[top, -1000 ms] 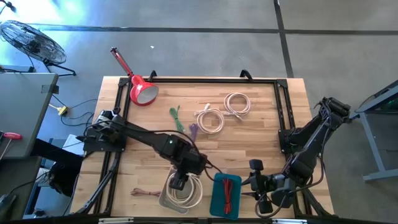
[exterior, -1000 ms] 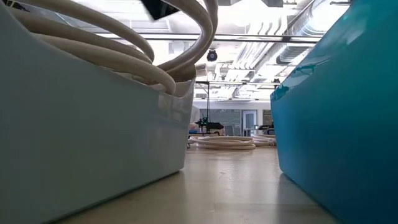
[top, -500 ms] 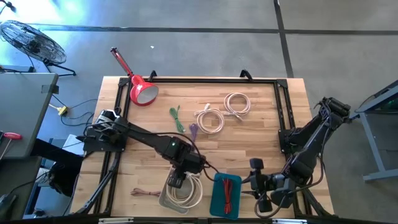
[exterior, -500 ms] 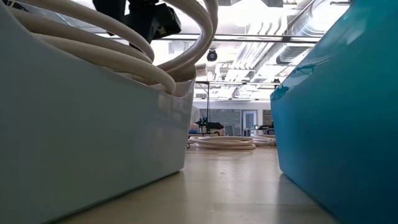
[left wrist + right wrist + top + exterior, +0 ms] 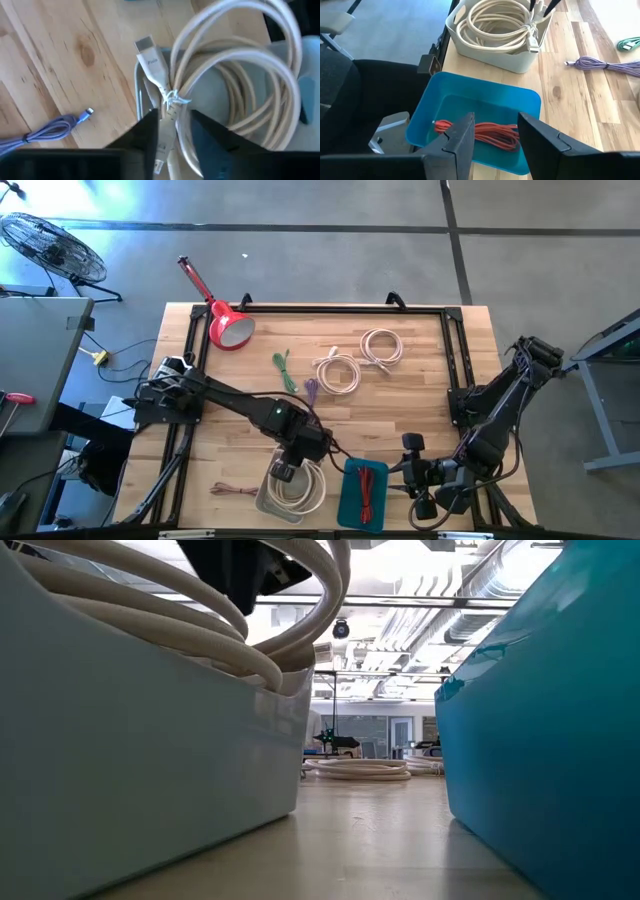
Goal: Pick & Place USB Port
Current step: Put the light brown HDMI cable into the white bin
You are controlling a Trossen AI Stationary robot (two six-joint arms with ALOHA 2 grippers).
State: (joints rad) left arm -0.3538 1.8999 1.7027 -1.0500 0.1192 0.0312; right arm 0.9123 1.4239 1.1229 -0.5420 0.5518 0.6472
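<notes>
A coiled white cable (image 5: 300, 488) lies in a white bin (image 5: 262, 505) at the table's near edge. Its tied end and plug (image 5: 146, 47) rest over the bin's rim. My left gripper (image 5: 284, 472) hangs open above the bin, pointing down. In the left wrist view its fingers (image 5: 150, 132) stand on either side of the cable's tied end (image 5: 167, 107). My right gripper (image 5: 492, 137) is open and waits near the table's right near corner. It looks over a teal bin (image 5: 345, 505) that holds a red cable (image 5: 367, 490). My left gripper has the white cable's tied end between its open fingers, which come from above. I cannot tell whether either finger touches it. The coil lies in the bin.
Farther back on the table lie a purple cable (image 5: 311, 390), a green cable (image 5: 284, 370) and two more white coils (image 5: 340, 372) (image 5: 380, 345). A red lamp (image 5: 225, 320) sits at the far left corner. A thin brown cable (image 5: 235, 490) lies left of the white bin.
My left gripper has come down toward the white cable in the bin and shifted slightly toward the table's left. In the low view it has dropped further into the picture. The coil has stayed where it was.
</notes>
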